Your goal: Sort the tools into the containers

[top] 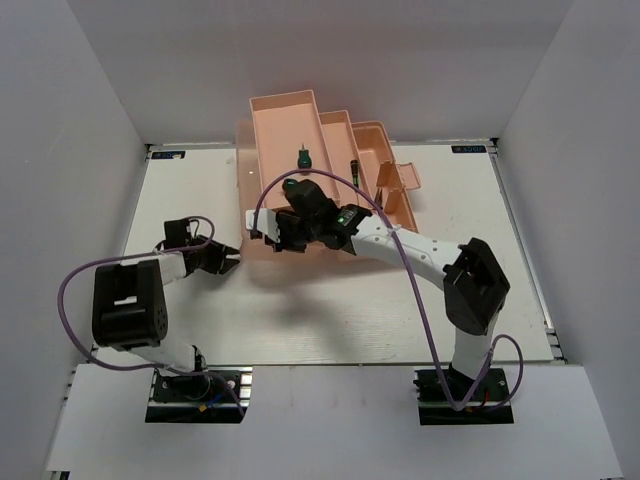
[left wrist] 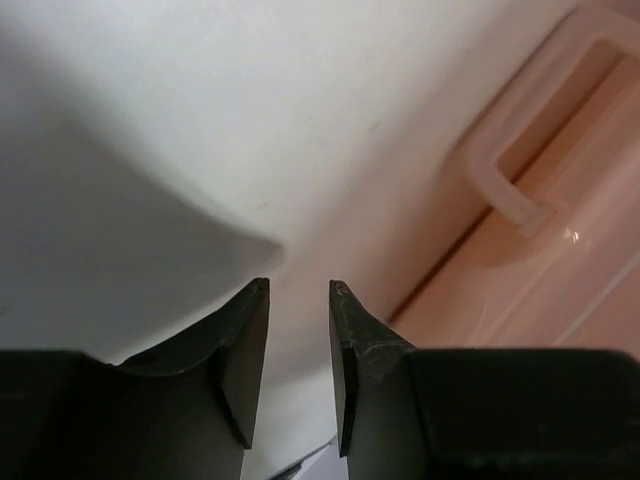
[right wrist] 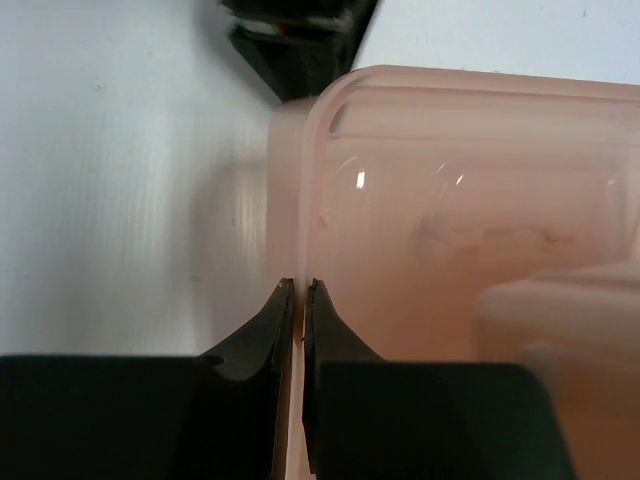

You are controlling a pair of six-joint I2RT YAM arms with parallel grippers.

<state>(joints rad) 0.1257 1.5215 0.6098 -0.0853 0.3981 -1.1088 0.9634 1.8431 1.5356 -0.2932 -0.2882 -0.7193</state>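
Grip: right gripper (right wrist: 299,290) clamps the toolbox (right wrist: 450,200) wall; left gripper (left wrist: 300,290) stands narrow, empty, just left. Hold it level, gently.

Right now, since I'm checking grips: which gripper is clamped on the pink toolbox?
The right gripper: its jaws pinch the thin wall edge of the toolbox. The left gripper stands beside the toolbox, jaws apart, nothing between them.

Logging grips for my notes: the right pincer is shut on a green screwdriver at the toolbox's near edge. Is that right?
No. The right pincer is shut on the thin wall of the toolbox at its near edge, not a screwdriver; the right wrist view shows it.
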